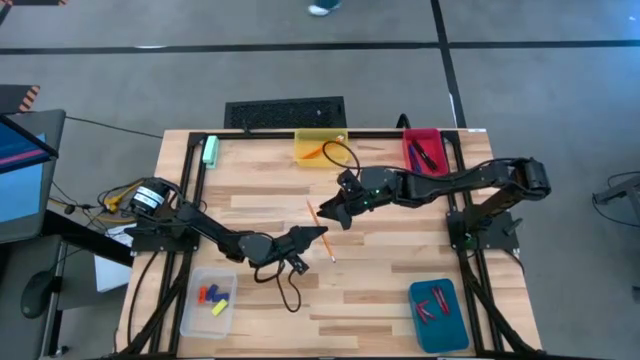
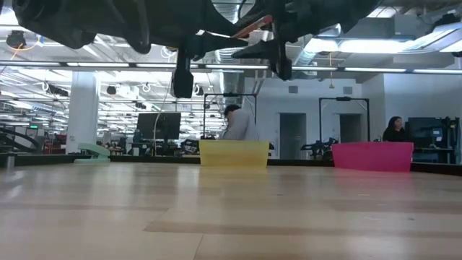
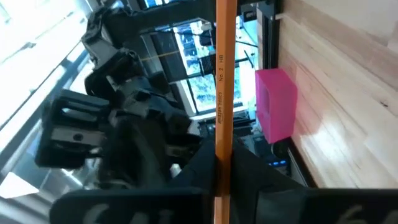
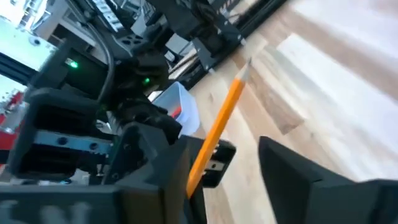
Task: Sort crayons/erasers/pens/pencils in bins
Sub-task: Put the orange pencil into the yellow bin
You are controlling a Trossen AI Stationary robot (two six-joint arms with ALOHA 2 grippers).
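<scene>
One long orange pencil (image 1: pixel 312 210) is up in the air over the middle of the table, its sharpened tip pointing toward the far edge. My left gripper (image 1: pixel 318 238) reaches in from the table's left and is shut on it. My right gripper (image 1: pixel 335 213) comes from the right and is open. In the right wrist view the pencil (image 4: pixel 224 118) runs between its two fingers, close to one of them; whether it touches I cannot tell. The low view shows both grippers and a bit of the pencil (image 2: pixel 249 26) well above the tabletop. My left gripper (image 3: pixel 222 199) pinches the pencil between its two fingers about midway along the shaft (image 3: pixel 224 146). The fingers come roughly level from the table's left and lie across the pencil. The pencil is lifted clear of the table and sticks out on both sides of the fingers.
The yellow bin (image 1: pixel 303 152) with orange pencils and the red bin (image 1: pixel 437 135) with pens stand at the far edge. The clear bin (image 1: pixel 196 318) with erasers is at the near left, the teal bin (image 1: pixel 452 330) with crayons at the near right. A pale-green block (image 1: pixel 211 150) lies far left.
</scene>
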